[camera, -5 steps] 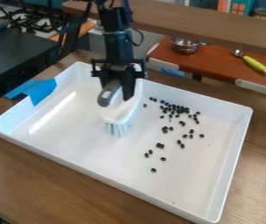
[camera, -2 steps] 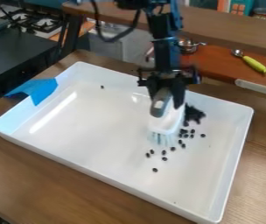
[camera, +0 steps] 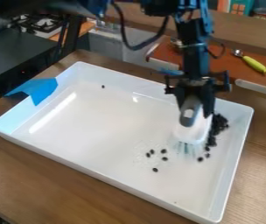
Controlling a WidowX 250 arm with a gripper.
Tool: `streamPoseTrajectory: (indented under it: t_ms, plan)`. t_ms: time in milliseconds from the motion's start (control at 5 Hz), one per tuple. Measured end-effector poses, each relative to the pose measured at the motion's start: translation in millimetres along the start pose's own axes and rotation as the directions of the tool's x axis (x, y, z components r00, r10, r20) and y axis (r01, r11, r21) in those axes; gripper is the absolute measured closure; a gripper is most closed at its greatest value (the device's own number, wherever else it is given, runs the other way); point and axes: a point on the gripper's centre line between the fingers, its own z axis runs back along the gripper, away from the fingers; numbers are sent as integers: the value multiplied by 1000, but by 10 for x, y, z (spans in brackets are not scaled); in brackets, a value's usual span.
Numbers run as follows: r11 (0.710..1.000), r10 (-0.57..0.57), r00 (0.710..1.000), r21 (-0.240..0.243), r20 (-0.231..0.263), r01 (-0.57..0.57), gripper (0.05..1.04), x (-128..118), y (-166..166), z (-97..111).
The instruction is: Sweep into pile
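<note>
Over the right part of the white tray hangs my gripper, shut on the grey handle of a white brush. The brush's pale bristles point down at the tray floor. Right beside the brush, on its right, dark beans are bunched near the tray's back right side, with a few trailing below them. Several loose beans lie to the lower left of the brush, and a single bean sits at the back left of the floor.
Blue tape covers part of the tray's left rim. The tray stands on a wooden table. Behind are a red-brown board, a utensil with a yellow-green handle and a stove.
My gripper and the brush have moved right across the tray. The beans that were spread over the middle right are now bunched farther right, while several in front stayed.
</note>
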Motion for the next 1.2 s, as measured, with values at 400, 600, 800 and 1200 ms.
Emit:
streamPoseTrajectory:
  t_ms: [400,600,800,1200]
  plan:
    - [997,-16,999,-78,-42,13,595,-55,-306,20]
    - [988,-4,998,-154,-65,-6,595,-84,-181,257]
    - [976,-8,1000,-220,-15,4,595,-188,134,779]
    - [982,-29,1000,-184,8,30,595,-485,857,1012]
